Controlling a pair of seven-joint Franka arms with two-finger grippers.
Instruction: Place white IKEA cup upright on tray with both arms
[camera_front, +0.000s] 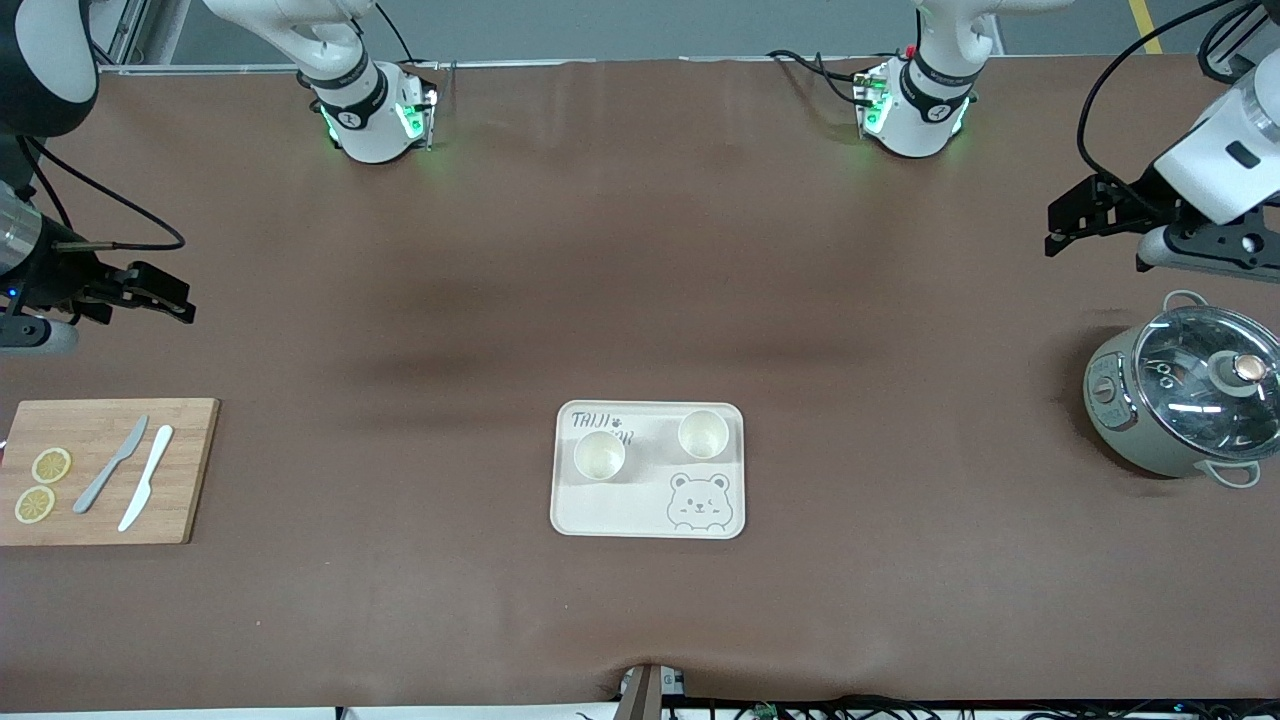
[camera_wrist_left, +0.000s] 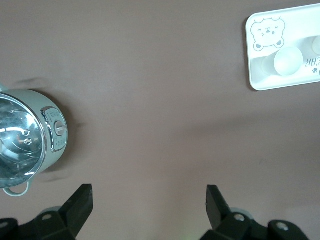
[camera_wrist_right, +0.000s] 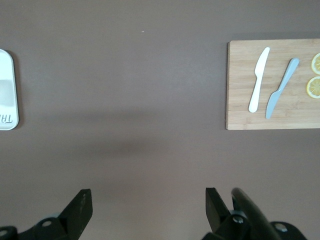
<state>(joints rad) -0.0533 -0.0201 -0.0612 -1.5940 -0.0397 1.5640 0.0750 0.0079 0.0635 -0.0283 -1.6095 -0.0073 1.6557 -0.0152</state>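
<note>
Cups (camera_front: 600, 455) (camera_front: 702, 433), two, apparently upright on tray (camera_front: 646, 520) already; both pincers (camera_front: 1085, 215) (camera_front: 150, 293) released over bare bench (camera_front: 640, 250) ends, so just verify, no regrasp.

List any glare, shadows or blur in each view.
Front view: soft dark bands of shadow across the brown table, bright glare streaks on the pot and its glass lid. Left wrist view: the same lid glare; the cups on the tray look washed out. Right wrist view: one faint shadow band, cutting board sharp.
</note>
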